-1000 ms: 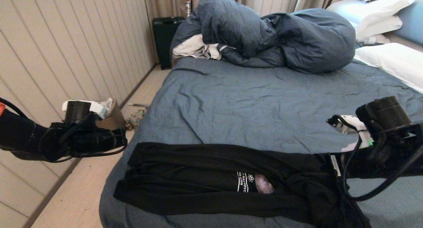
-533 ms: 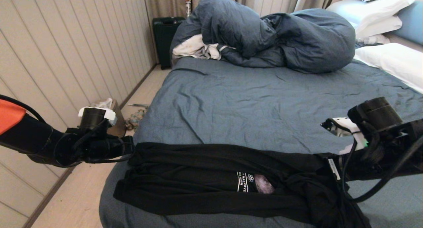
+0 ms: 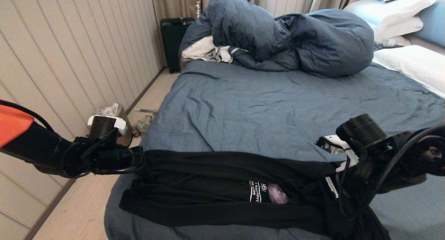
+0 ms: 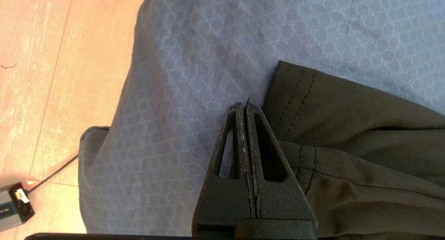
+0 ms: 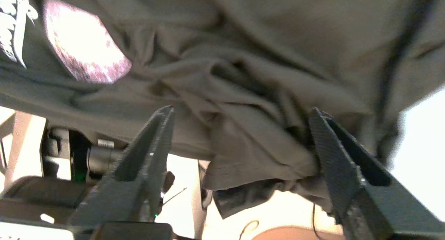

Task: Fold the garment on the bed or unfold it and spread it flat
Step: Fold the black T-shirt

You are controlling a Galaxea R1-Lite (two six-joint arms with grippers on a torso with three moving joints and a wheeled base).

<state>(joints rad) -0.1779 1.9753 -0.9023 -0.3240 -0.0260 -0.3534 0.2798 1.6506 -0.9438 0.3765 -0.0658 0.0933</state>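
**Observer:** Where are you working?

**Me:** Bedroom with a panelled wall. A wide bed (image 3: 264, 108) under a wrinkled slate-blue sheet, a bundled duvet (image 3: 288, 38) at the far end, white pillows (image 3: 406, 59) by my right. The black T-shirt (image 3: 215, 188) lies along the near edge in a long narrow band, folded over itself so only a sliver of the moon print (image 3: 277, 194) and lettering shows.

**Observer:** Your left gripper?

**Me:** My left gripper (image 4: 245, 109) is clenched, nothing between its fingers. The tips sit just beside the stitched hem corner (image 4: 295, 90), over bare sheet. My guess: it is placed there to take that end.

**Observer:** And the right?

**Me:** My right gripper (image 5: 240, 128) stands spread wide at the opposite, bunched end, where fabric spills over the mattress edge. Cloth sits between the fingers and brushes one finger (image 5: 333, 153), but nothing is pinched.

**Observer:** Why both ends?

**Me:** I judge that a hold on each end would let me tension the band, either to open it flat or to double it. Thin fabric, likely to slip and drag.
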